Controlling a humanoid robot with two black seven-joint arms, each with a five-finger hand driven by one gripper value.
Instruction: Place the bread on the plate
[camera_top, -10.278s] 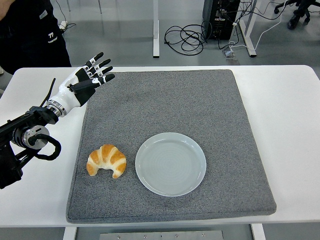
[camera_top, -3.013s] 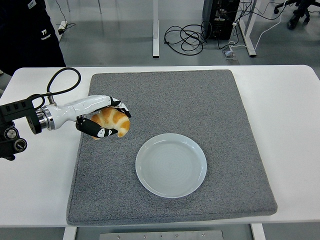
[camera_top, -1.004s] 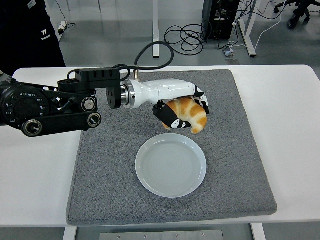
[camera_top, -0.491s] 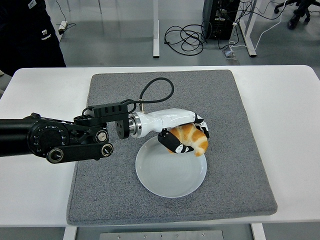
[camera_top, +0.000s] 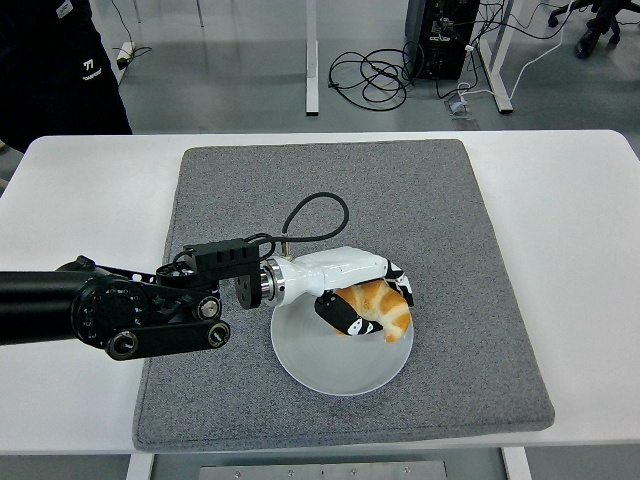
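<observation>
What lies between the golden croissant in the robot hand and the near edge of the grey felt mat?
In the head view, the bare pale blue plate lies below the croissant, then an empty strip of grey mat.

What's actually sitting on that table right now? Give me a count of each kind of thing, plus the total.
Croissant: 1, held by the left hand over the plate
Plate: 1, pale blue
Grey mat: 1, under the plate
Total: 3 things on the white table
</observation>
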